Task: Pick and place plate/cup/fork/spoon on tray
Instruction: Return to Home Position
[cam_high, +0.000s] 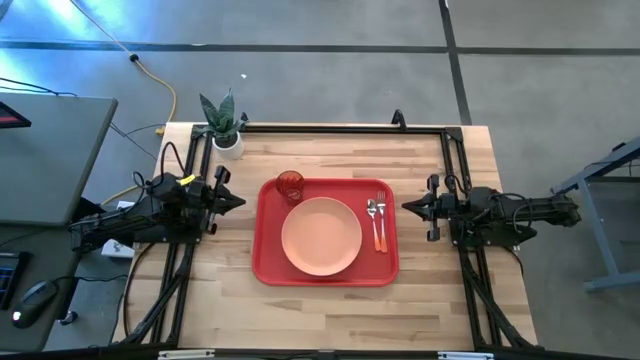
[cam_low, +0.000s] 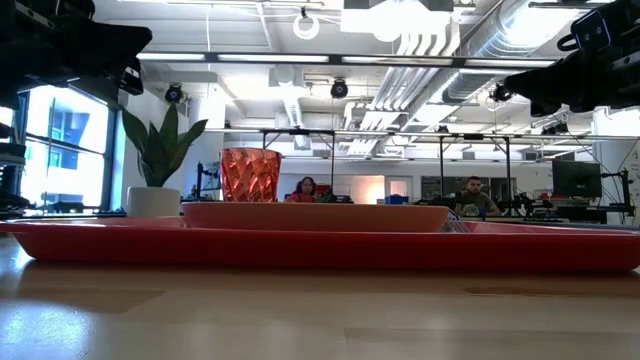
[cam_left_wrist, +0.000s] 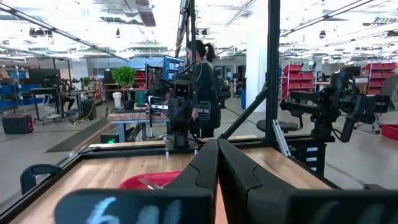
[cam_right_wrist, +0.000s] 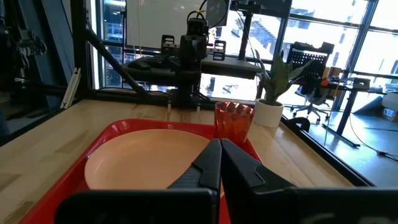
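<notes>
Grey concrete floor (cam_high: 330, 70), exposed ceiling ducts (cam_low: 450, 40), bright windows (cam_right_wrist: 155, 25), red shelving (cam_left_wrist: 298, 74).

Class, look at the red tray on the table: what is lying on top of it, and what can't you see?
On the tray sit the plate, the cup, the fork and the spoon. The tray surface under the plate is covered and cannot be seen.

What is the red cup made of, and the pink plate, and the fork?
The cup looks like see-through red plastic: light glows through its faceted wall. The plate looks like matte salmon plastic, smooth and plain, though it could be another material. The fork seems to have shiny metal tines and an orange handle, probably plastic.
</notes>
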